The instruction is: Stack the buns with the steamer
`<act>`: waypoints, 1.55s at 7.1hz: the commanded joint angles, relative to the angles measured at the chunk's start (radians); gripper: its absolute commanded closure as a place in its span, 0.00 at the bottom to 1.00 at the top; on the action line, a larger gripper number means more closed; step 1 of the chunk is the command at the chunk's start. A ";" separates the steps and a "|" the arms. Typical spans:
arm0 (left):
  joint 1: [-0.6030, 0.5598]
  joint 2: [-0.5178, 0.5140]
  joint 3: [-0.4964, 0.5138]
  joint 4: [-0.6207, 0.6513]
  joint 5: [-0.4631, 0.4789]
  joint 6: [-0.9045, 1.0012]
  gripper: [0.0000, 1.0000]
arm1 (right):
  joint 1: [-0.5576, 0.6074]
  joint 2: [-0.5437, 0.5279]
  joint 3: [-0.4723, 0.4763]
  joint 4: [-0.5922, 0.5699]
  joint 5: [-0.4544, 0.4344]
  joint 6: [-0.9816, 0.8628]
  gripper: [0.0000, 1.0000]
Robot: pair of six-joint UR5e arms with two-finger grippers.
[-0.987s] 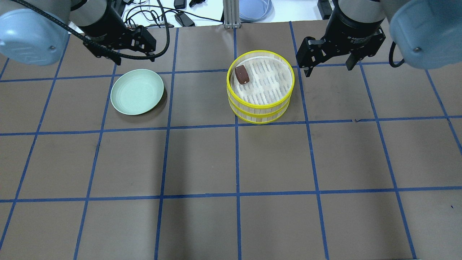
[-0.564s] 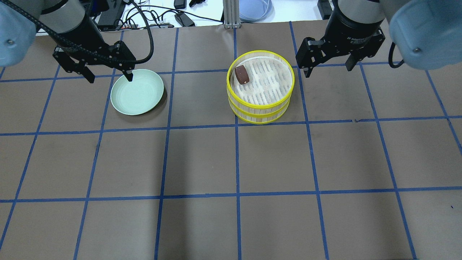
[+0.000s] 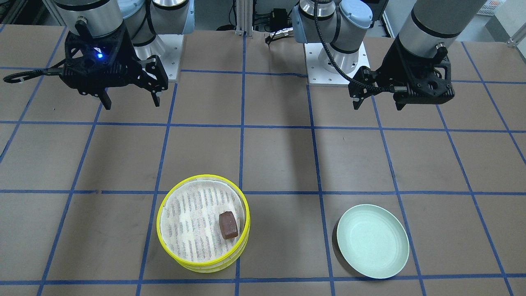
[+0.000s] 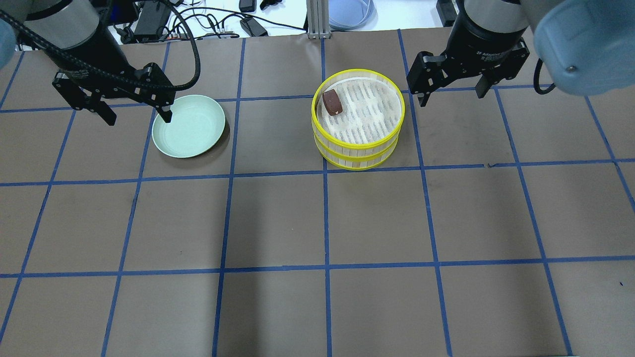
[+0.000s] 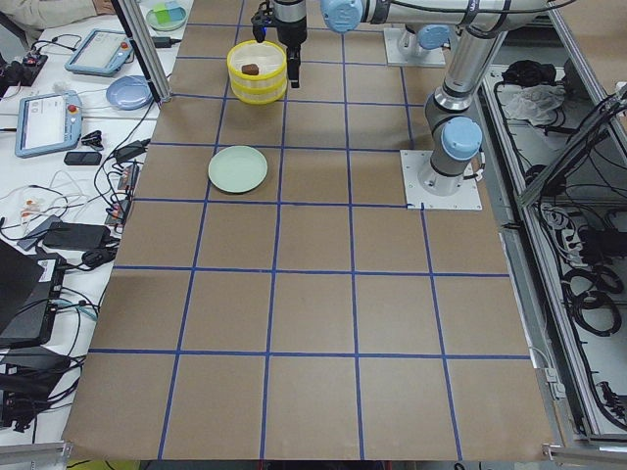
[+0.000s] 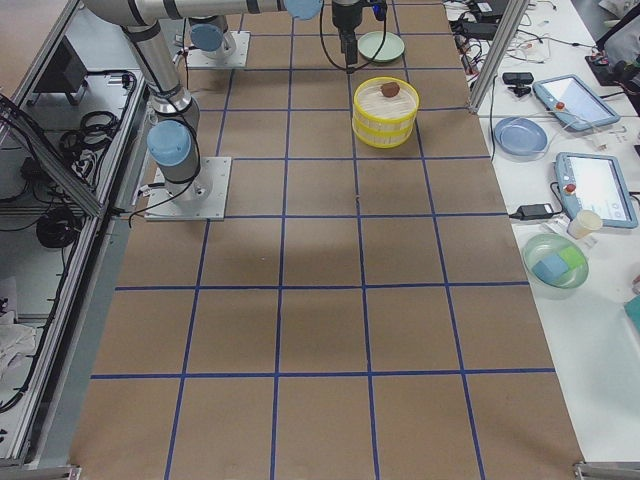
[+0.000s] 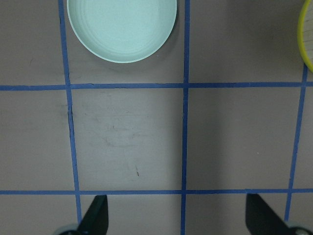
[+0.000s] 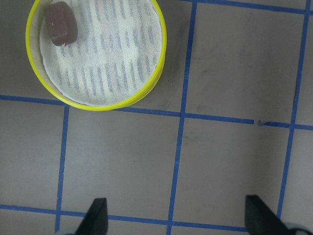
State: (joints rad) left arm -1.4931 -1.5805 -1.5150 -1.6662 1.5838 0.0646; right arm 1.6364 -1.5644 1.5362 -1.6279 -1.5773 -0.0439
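Observation:
The steamer (image 4: 367, 114) stands as two yellow-rimmed tiers stacked one on the other, at the back middle of the table. It also shows in the front view (image 3: 191, 222) and the right wrist view (image 8: 112, 54). The dark reddish-brown bun (image 4: 332, 102) lies in the top tier by its rim (image 3: 228, 225) (image 8: 61, 22). The cream-white bun is not in view. My left gripper (image 4: 139, 119) is open and empty, high above the bare table on the near side of the pale green plate (image 4: 191, 129). My right gripper (image 4: 451, 97) is open and empty, just right of the steamer.
The green plate (image 3: 372, 241) (image 7: 122, 27) is empty and lies left of the steamer. Blue tape lines grid the brown table. An aluminium post (image 4: 313, 20), cables and a blue dish (image 4: 349, 12) lie beyond the far edge.
My left gripper has moved left and toward the near side, to above the bare table on the plate's near side. The right gripper, steamer and bun have not moved.

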 commanded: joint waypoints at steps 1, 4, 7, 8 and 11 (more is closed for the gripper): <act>0.002 0.000 -0.014 -0.001 0.002 0.001 0.00 | -0.001 0.000 -0.001 -0.003 0.002 0.001 0.00; 0.001 0.002 -0.030 0.002 0.001 0.001 0.00 | -0.001 0.003 0.007 -0.001 0.005 0.001 0.00; 0.002 0.002 -0.033 0.000 0.002 0.001 0.00 | -0.001 0.001 0.005 -0.003 0.005 0.001 0.00; 0.002 0.002 -0.033 -0.007 0.004 0.001 0.00 | -0.001 0.000 0.005 -0.003 0.006 0.001 0.00; 0.016 0.004 -0.037 -0.006 0.002 0.007 0.00 | -0.001 0.001 0.005 -0.003 0.005 0.001 0.00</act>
State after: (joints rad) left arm -1.4817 -1.5782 -1.5515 -1.6739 1.5873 0.0708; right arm 1.6352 -1.5642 1.5417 -1.6306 -1.5719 -0.0430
